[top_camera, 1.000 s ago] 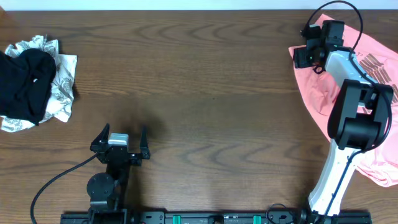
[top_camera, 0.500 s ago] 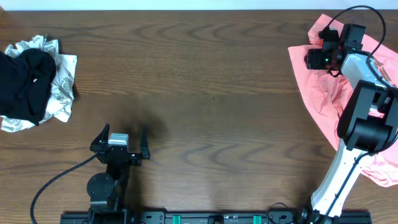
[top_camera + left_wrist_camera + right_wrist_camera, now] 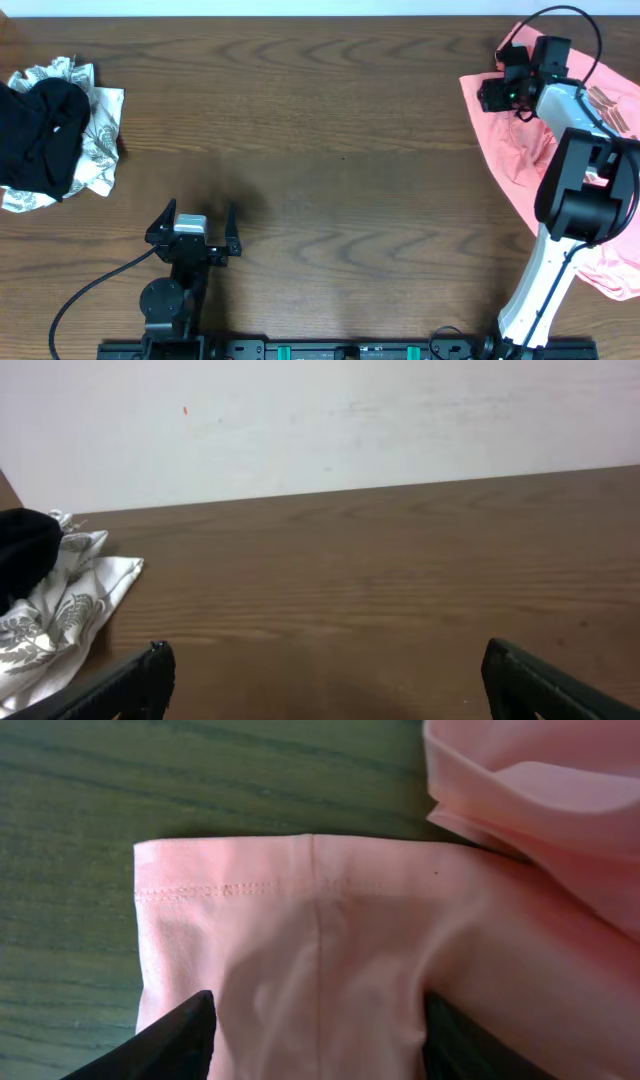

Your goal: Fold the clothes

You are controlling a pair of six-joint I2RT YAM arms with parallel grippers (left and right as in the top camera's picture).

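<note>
The clothes (image 3: 510,150), a salmon-pink T-shirt with dark lettering (image 3: 605,105), lie crumpled at the table's far right. My right gripper (image 3: 497,92) sits at the shirt's upper left edge. In the right wrist view its black fingers (image 3: 180,1040) stand on both sides of a bunched, hemmed sleeve (image 3: 300,930), but the right gripper (image 3: 318,1030) is still part open, not shut on that fabric. My left gripper (image 3: 195,215) rests open near the front left, far from the shirt. In the left wrist view the left gripper (image 3: 325,680) holds nothing, with only bare wood between its fingers.
A black garment (image 3: 45,135) lies on a white patterned cloth (image 3: 100,140) at the far left edge; that cloth (image 3: 60,610) also shows in the left wrist view. The right arm's white link (image 3: 545,270) crosses over the shirt. A cable (image 3: 90,285) trails from the left arm.
The right gripper swung right, then back left, and the shirt's upper left edge has come slightly left with it. The left arm has not moved.
</note>
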